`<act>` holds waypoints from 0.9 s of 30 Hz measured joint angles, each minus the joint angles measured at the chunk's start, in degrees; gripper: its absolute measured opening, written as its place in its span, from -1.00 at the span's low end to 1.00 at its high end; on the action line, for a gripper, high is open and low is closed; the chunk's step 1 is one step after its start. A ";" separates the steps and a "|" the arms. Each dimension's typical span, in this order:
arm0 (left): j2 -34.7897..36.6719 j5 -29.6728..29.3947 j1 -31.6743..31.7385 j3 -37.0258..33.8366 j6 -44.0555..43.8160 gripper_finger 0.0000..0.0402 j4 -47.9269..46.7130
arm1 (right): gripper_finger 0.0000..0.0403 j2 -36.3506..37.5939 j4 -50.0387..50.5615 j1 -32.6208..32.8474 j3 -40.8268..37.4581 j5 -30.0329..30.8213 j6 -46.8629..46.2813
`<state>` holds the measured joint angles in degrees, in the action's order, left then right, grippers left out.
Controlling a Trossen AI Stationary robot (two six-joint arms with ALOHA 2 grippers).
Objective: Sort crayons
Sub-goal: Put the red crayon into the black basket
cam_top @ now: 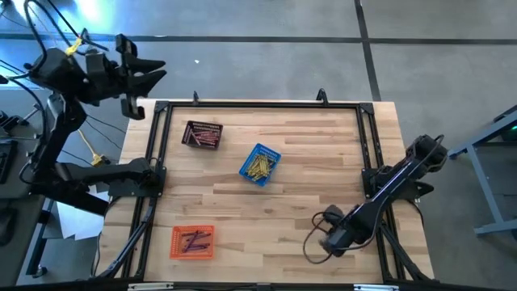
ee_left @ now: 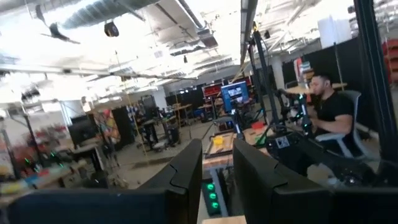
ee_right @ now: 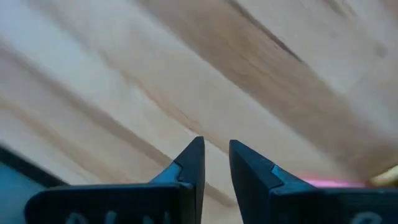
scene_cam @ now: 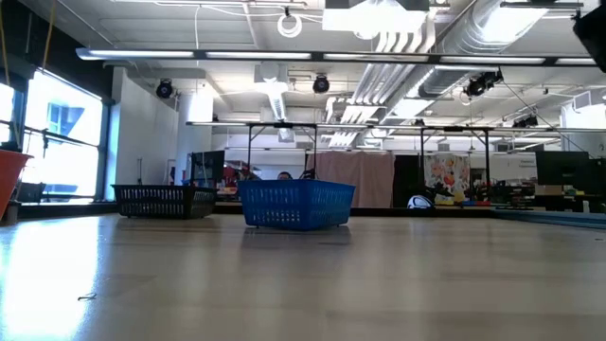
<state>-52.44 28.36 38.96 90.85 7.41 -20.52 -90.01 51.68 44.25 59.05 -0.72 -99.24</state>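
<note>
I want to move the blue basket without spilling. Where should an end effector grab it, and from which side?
Probably one of the rims of the blue basket, approached from straight above. It is open-topped with thin upright mesh walls, so fingers could straddle one wall. The yellow crayons lie loose inside, so it should be kept level.

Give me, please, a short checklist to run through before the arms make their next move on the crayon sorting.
1. Yellow crayons in the blue basket: ok.
2. Red-pink crayons in the black basket: ok.
3. Purple crayons in the orange basket: ok.
4. Loose crayons left on the table: none seen from above; ok.
5. Left gripper raised beyond the table's far left corner, fingers slightly apart, holding nothing: ok.
6. Right gripper low over the table's near right, fingers slightly apart, holding nothing: ok.
</note>
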 joint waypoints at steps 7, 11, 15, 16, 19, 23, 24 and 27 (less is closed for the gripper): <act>-1.94 1.72 0.00 -0.02 -10.63 -0.62 1.41 | -0.72 0.15 6.21 0.07 0.00 -4.12 39.07; -2.02 6.28 -0.72 -0.02 -17.05 -0.62 4.77 | -0.72 0.24 6.48 0.07 -1.09 -7.74 49.32; -2.06 6.34 -3.32 -0.02 -19.90 -0.62 9.02 | -0.72 0.24 4.51 0.17 -4.84 -10.74 47.71; -2.09 6.27 -4.06 -0.02 -20.62 -0.62 10.14 | -0.71 0.24 3.75 0.17 -5.82 -11.56 47.59; -2.15 5.78 -6.30 -0.02 -22.23 -0.62 12.72 | -0.68 0.23 2.18 0.60 -8.47 -12.36 47.54; -2.17 2.43 -9.18 -0.02 -22.53 -0.62 14.16 | -0.59 0.21 0.25 1.44 -10.16 -12.37 50.07; -2.17 0.55 -9.99 -0.02 -22.85 -0.62 14.14 | -0.57 0.19 0.19 1.67 -10.19 -12.29 50.58; -2.58 -4.38 -12.42 -0.02 -23.26 -0.62 14.15 | -0.52 0.18 -0.11 3.03 -9.74 -10.48 52.07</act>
<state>-55.02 23.98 26.54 90.83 -15.85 -6.37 -89.84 51.57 47.28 49.30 -11.19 -47.17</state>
